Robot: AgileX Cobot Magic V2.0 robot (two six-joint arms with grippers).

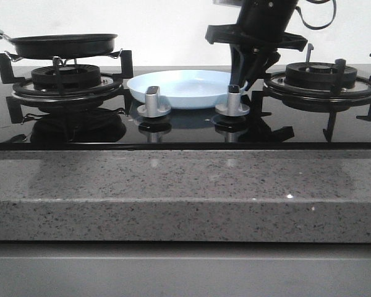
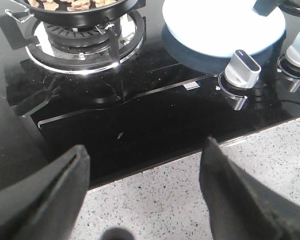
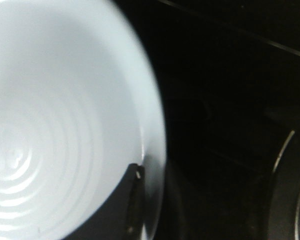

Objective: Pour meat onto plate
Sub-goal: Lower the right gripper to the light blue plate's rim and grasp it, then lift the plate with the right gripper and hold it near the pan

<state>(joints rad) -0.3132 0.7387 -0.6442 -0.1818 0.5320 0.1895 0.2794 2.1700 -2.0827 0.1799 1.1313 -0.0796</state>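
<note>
I see meat (image 2: 72, 5) unpoured in pan (image 1: 62, 44) | plate (image 1: 185, 86) bare mid-hob | right gripper (image 1: 250, 77) clamped on plate rim | left gripper (image 2: 145, 190) apart, idle | pour remains

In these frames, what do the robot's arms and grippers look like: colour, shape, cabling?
Both are black. The right arm's wrist ends in a wide flat black bracket, with a looped black cable beside it, above the right gripper, whose slim dark fingers taper downward. The left gripper shows two broad, matte black fingers with rounded edges. No markings or labels are visible on either.
</note>
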